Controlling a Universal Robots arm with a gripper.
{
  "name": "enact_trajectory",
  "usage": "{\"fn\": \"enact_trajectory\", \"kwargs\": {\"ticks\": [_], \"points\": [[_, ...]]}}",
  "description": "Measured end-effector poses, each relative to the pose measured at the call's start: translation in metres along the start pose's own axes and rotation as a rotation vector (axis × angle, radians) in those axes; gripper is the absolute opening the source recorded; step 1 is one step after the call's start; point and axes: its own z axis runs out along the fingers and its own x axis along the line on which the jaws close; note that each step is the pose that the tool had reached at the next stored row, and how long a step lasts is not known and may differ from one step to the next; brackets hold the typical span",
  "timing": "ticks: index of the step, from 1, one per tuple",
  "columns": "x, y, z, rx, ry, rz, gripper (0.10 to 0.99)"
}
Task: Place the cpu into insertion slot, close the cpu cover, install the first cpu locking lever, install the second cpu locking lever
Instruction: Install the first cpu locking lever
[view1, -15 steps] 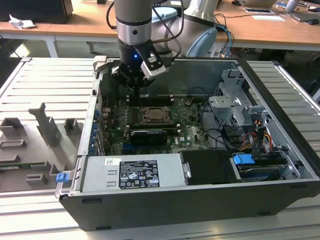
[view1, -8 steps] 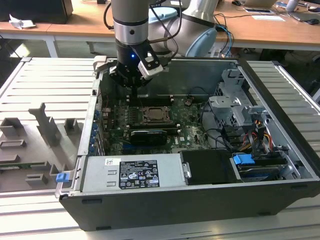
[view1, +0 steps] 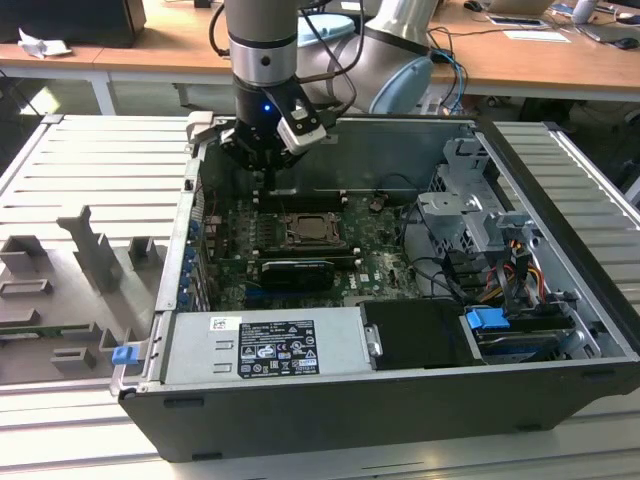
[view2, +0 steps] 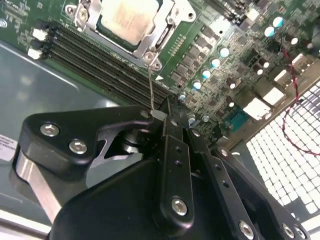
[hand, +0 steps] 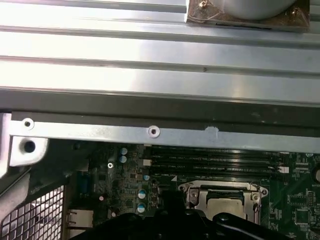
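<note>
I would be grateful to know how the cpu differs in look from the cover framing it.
The pale silvery-beige square cpu is a solid, matte plate; the shiny silvery metal cpu cover is an open frame with a cut-out middle. The cpu sits inside, and the cover lies closed around its edges. Both are square, metal-faced and flat on the green circuit board.

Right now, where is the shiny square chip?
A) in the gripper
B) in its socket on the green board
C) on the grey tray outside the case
B: the cpu lies in the insertion slot on the board, cover around it.
</note>
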Motion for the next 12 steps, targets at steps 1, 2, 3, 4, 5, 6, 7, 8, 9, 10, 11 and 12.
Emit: {"fn": "enact_trajectory", "kwargs": {"ticks": [1,2,3,4,5,6,7,8,9,10,11,12], "points": [[-0.0021,-0.0001,0.0001,0.0,0.0001,0.0,0.106],[-0.0069,-0.0004,0.0005,0.0,0.0001,0.0,0.106],[-0.0151,-0.0008,0.0015,0.0,0.0002,0.0,0.106],[-0.0219,-0.0011,0.003,0.0,0.0001,0.0,0.106],[-0.0264,-0.0013,0.0041,0.0,0.0002,0.0,0.106],[-0.0297,-0.0015,0.005,0.0,0.0002,0.0,0.106],[-0.0364,-0.0019,0.0067,0.0,0.0003,0.0,0.106],[-0.0424,-0.0022,0.0081,0.0,0.0003,0.0,0.106],[-0.0434,-0.0024,0.0082,-0.005,0.0002,0.0,0.106],[-0.0434,-0.0023,0.0083,-0.018,-0.0004,0.0,0.106],[-0.0435,-0.0026,0.0084,-0.045,-0.0019,0.001,0.106],[-0.0435,-0.0036,0.0085,-0.056,-0.0024,0.001,0.106]]}}
